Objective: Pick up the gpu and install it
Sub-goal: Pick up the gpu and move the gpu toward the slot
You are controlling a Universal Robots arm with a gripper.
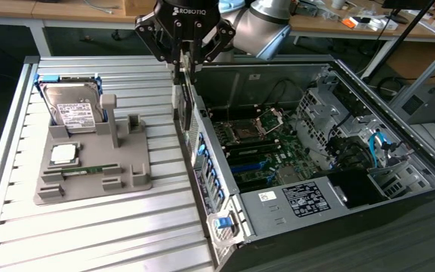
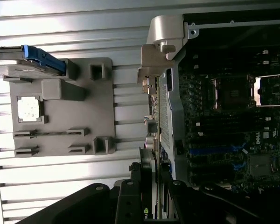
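Silvery-bracketed, the gpu [image 1: 180, 96] hangs edge-on by the computer case's [image 1: 248, 85] rear wall, its top edge pinched in the tool [image 1: 184, 59]; it looks light, stiff, fragile, best gripped by bare edges.

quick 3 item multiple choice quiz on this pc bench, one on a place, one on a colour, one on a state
1. Where is the hard drive?
A) on the grey fixture beside the case
B) inside the case
C) on the floor

2. What colour is the hard drive's carrier?
A) red
B) blue
C) yellow

3. The hand is:
A) open over the fixture
B) shut on the hard drive
C) shut on the gpu

Answers:
1 A: it leans on the fixture, on the exterior view's left of the case.
2 B: a blue frame edges the drive.
3 C: the wrist view shows the thin card edge-on between the fingers.
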